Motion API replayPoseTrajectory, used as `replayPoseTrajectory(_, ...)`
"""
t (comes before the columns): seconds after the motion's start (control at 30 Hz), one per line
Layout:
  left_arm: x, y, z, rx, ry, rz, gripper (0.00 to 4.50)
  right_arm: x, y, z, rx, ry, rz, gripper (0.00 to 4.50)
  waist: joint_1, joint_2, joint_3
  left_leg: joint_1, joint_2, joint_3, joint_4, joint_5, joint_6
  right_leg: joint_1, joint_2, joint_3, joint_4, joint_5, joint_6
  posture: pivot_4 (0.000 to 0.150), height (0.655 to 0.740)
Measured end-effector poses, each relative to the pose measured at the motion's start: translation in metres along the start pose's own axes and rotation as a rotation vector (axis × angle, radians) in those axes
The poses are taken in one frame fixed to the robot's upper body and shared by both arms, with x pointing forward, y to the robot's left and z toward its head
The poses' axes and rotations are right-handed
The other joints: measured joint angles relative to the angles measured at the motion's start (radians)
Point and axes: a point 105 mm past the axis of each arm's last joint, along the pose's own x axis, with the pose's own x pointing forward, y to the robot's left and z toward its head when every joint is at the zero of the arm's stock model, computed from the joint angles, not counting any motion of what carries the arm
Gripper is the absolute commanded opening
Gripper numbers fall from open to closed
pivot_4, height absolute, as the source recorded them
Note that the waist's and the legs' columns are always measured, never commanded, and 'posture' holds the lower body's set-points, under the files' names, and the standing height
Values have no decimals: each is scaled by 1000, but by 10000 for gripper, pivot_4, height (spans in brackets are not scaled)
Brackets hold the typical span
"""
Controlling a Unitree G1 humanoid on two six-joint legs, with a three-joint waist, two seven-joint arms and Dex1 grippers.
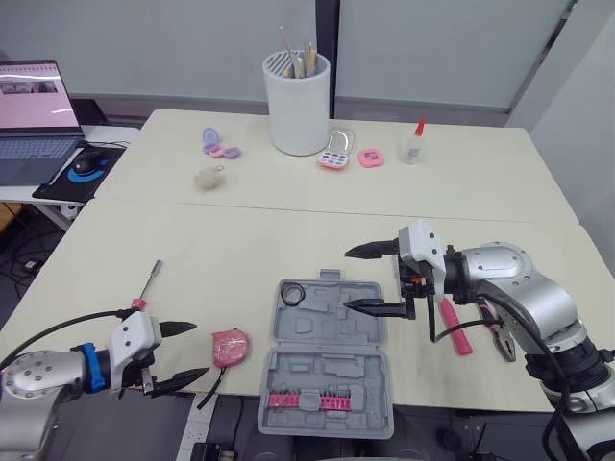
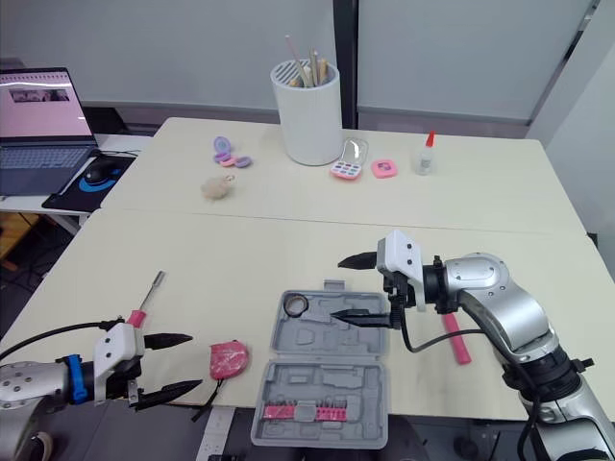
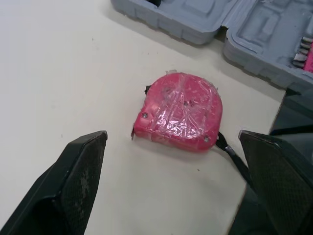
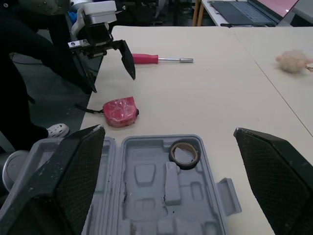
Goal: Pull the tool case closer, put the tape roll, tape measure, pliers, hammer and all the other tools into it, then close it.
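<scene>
Tape roll (image 1: 293,292) lies in our open tool case (image 1: 332,328) at the surface's (image 1: 192,250) near edge. We hold our left tool (image 1: 197,351) open beside the pink tape measure (image 1: 230,347). Our right tool (image 1: 347,279) hangs open above the case.

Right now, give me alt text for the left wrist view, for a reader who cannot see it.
A pink tape measure lies on the cream table just ahead of the left end effector, whose two black fingers are spread wide and not touching it. Beyond it lies the open grey tool case.
</scene>
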Motion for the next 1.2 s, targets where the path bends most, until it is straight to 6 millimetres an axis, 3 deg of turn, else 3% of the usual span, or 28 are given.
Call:
replayPoseTrajectory(0.4,29,-5,-8,21,-41,-95,44854,-6,1,-2,4,44,-5,45000,-3,0,0,0,0,-1,1,0,0,1,0,0,1,1,1,1500,7400)
replayPoseTrajectory(0.77,46,5,-13,58,-41,-84,44854,-13,2,-2,-7,75,-6,45000,-3,0,0,0,0,-1,2,0,0,1,1,0,2,1,2,1500,7400)
replayPoseTrajectory(0.93,46,6,-15,68,-45,-81,33363,-15,2,-3,-8,90,-5,45000,-3,0,0,1,0,0,3,0,0,1,1,0,4,1,2,1500,7400)
replayPoseTrajectory(1.2,46,-1,-11,51,-59,-96,32629,-19,2,-1,39,74,4,45000,-4,0,0,1,0,0,5,0,0,1,1,1,7,1,2,1500,7400)
